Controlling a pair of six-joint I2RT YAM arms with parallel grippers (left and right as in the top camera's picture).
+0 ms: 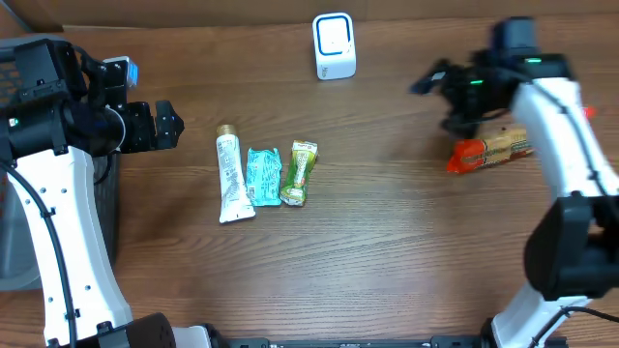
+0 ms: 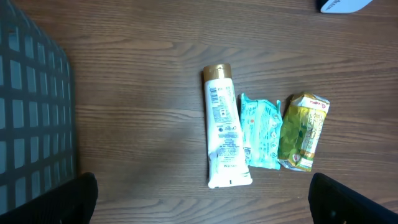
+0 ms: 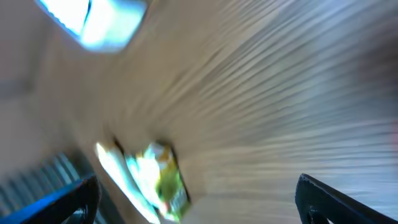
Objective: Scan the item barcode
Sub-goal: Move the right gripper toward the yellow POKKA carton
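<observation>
Three items lie side by side left of the table's middle: a white tube, a teal packet and a green packet. An orange and tan packet lies alone on the table at the right, under the right arm. The white and blue scanner stands at the back centre. My left gripper is open and empty, left of the tube. My right gripper is open and empty above the table, left of the orange packet. The right wrist view is badly blurred.
A grey mesh basket stands at the table's left edge beside the left arm. A corner of the scanner shows at the top right of the left wrist view. A blurred scanner sits at the upper left of the right wrist view.
</observation>
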